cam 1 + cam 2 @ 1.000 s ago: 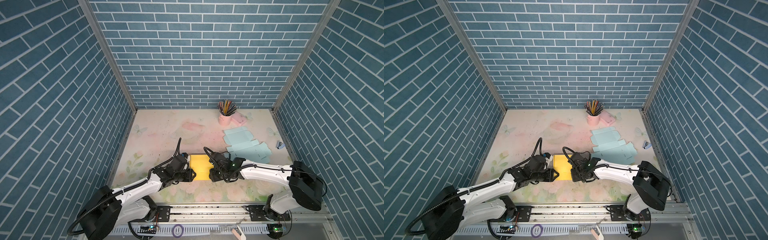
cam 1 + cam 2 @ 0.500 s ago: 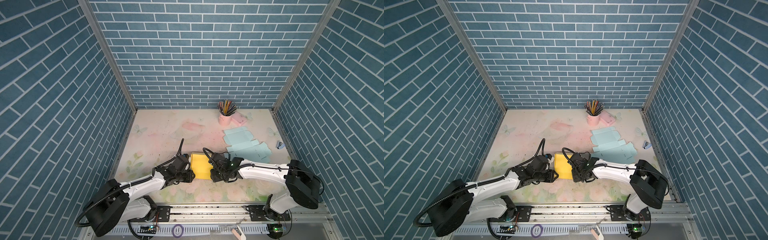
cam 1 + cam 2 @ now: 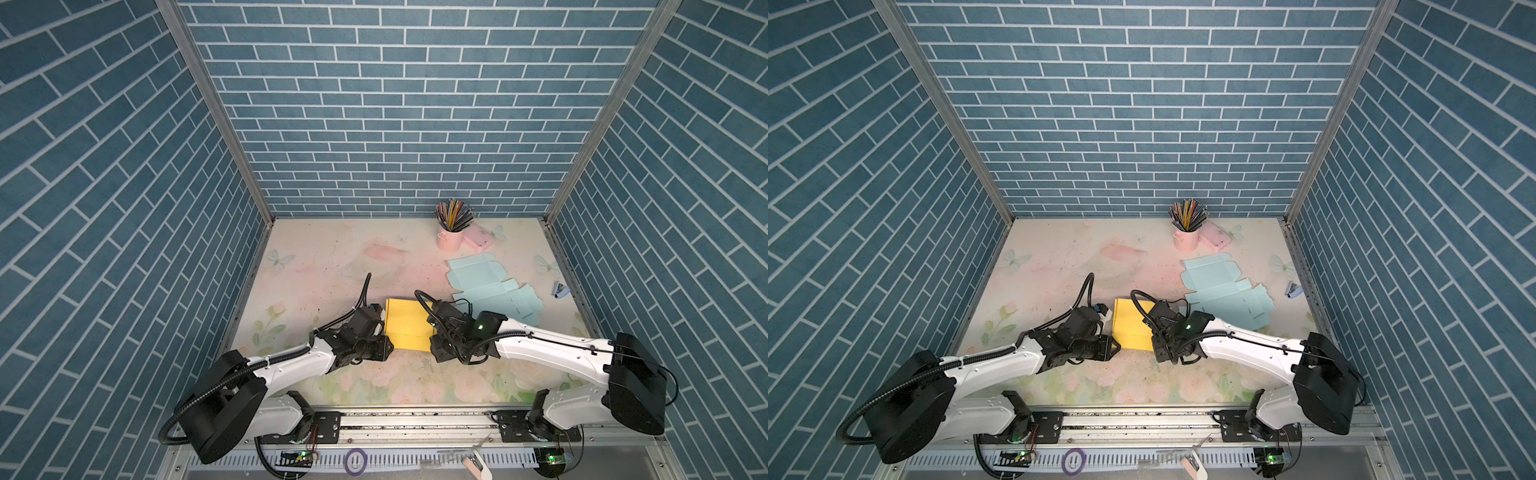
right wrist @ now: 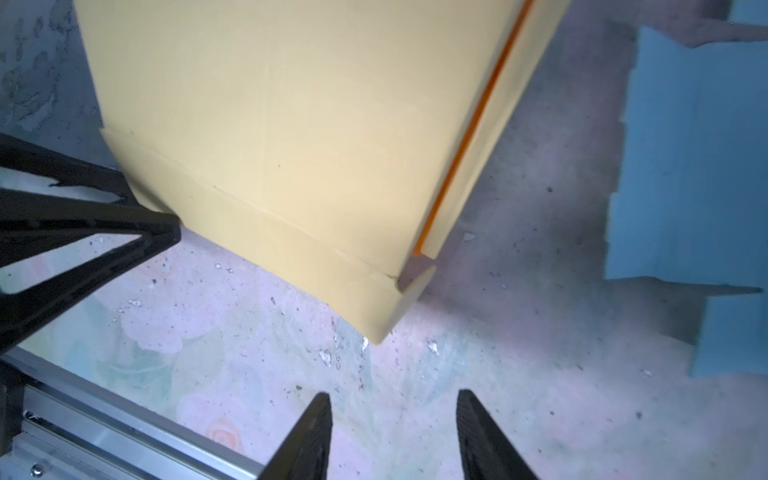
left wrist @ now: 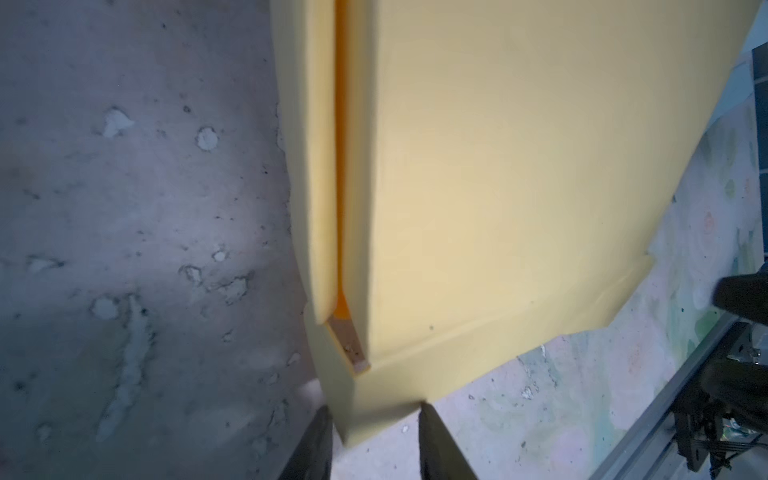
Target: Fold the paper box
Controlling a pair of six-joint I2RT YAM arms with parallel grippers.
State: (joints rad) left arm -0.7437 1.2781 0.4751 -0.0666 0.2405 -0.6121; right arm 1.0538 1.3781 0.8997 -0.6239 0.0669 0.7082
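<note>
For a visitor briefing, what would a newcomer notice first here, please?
The yellow paper box stands out at the front middle of the table, one corner between the left gripper's parted fingers, the right gripper open beside it. Then the pale blue flat cutouts to its right and the pink pencil cup at the back.

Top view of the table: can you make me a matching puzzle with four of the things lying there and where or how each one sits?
Things
1. yellow folded paper box
2. light blue flat cardboard cutout
3. pink cup of coloured pencils
4. small blue and white object

Places or states
A. upright at the very back
B. farthest to the right
C. front middle, folded up
D. lying flat and unfolded

Pairs: 1-C, 2-D, 3-A, 4-B
</note>
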